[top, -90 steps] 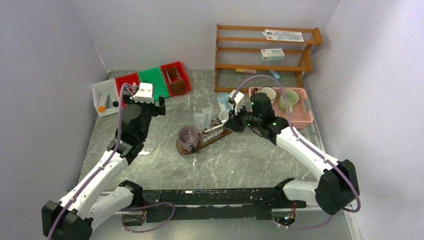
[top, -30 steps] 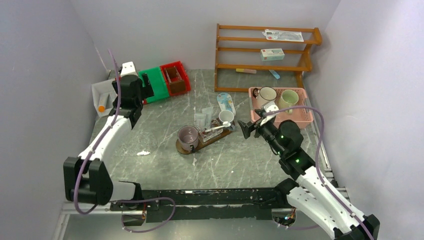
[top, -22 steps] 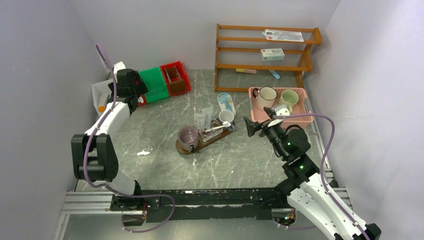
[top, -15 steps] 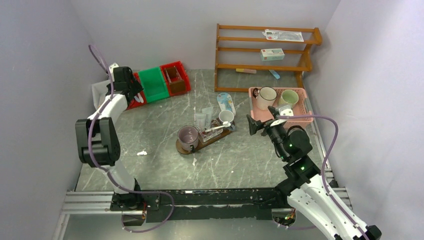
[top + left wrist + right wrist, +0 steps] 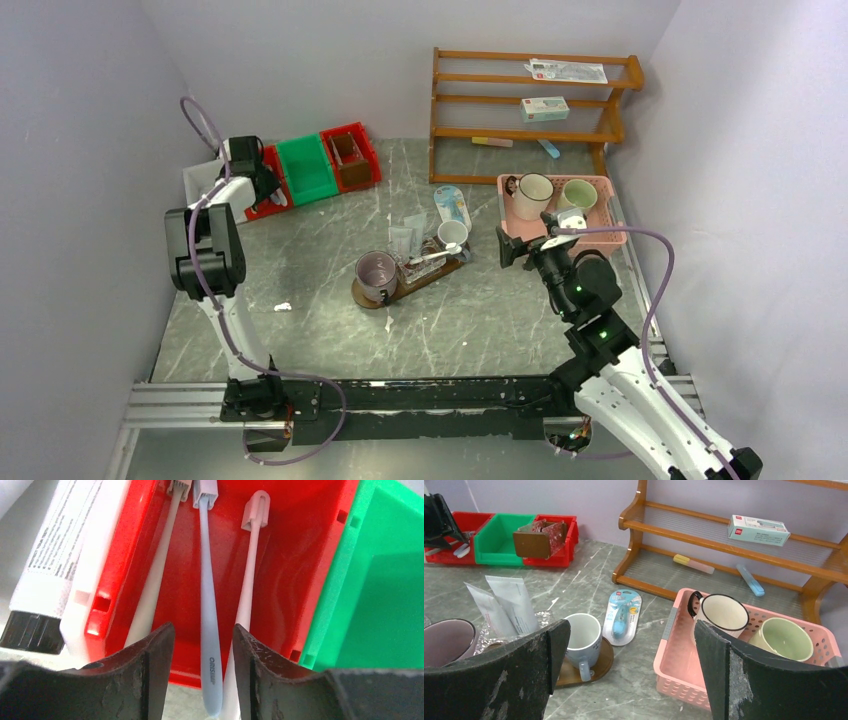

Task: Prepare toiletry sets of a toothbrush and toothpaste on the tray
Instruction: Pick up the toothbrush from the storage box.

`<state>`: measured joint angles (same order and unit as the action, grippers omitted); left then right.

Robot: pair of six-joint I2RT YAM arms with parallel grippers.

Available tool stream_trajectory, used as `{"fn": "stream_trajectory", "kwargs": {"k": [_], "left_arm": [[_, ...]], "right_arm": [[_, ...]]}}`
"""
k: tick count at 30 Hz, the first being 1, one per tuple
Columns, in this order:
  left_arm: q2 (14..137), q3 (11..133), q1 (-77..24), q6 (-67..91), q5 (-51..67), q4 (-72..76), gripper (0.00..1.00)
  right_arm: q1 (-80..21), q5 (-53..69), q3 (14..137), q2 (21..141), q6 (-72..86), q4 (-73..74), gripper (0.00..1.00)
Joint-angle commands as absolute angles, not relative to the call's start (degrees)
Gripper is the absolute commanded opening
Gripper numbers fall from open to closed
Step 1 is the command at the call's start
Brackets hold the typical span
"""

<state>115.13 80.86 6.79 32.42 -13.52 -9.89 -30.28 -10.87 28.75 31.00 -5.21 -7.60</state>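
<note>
The left gripper [image 5: 203, 630] hangs open over a red bin [image 5: 285, 580]. Its 2 dark fingers [image 5: 150, 675] are spread either side of a pale blue toothbrush [image 5: 209, 605] and are closing on it. 2 white toothbrushes [image 5: 150, 595] flank it in the same bin; all 3 lie lengthwise, and the heads of the left 2 are cut by the frame's top edge. A green bin [image 5: 380, 580] touches the red one on the right. On the left, a white bin [image 5: 95, 555] holds a printed tube with a black cap [image 5: 45, 565].

The right gripper [image 5: 631, 627] is spread wide and empty too, raised between the tray [image 5: 415, 280] and a pink basket [image 5: 679, 677] that holds an enamel mug [image 5: 724, 612] and a green cup [image 5: 781, 637].

The tray lies mid-table at an angle, with a purple mug [image 5: 377, 272] on its near-left end and a white mug [image 5: 452, 234] on its far-right end. A lone toothbrush [image 5: 428, 258] lies between them. 2 white tubes [image 5: 514, 602] sit at the tray's back edge — whether they touch the tray I cannot tell. A blue blister pack [image 5: 622, 611] lies beyond the white mug.

In the right wrist view the gripper's own finger hides most of the tray. From above, the left gripper is a small dark shape and its gap is unreadable.
</note>
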Motion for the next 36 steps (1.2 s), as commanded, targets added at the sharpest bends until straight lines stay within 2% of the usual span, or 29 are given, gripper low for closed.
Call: {"fn": "stream_trajectory", "kwargs": {"k": [1,6,9,15,22,28,36], "left_arm": [[117.2,84.6,7.5,33.3,-12.6,-10.2,0.51],[119.7,85.7,7.6,33.5,-13.8,-10.7,0.49],[121.2,86.4,7.8,33.5,-13.7,-10.5,0.44],[122.8,88.4,7.8,33.2,-12.4,-11.5,0.28],[117.3,86.2,7.9,32.1,-11.6,-10.5,0.11],[110.7,83.6,7.9,30.8,-10.4,-9.6,0.05],[99.7,76.1,7.8,27.7,-4.8,-7.7,0.05]], "right_arm": [[-30.4,-12.6,28.0,31.0,-5.7,-8.4,1.00],[-30.4,-12.5,28.0,31.5,-5.8,-8.4,1.00],[-30.4,-12.2,28.0,31.8,-5.9,-8.2,1.00],[-30.5,-11.9,28.1,32.0,-6.2,-7.9,1.00],[-30.4,-10.8,28.2,32.2,-6.1,-7.9,1.00],[-30.4,-9.3,29.0,32.5,-5.9,-7.0,1.00],[-30.4,-6.4,31.9,33.8,-3.9,-3.5,1.00]]}}
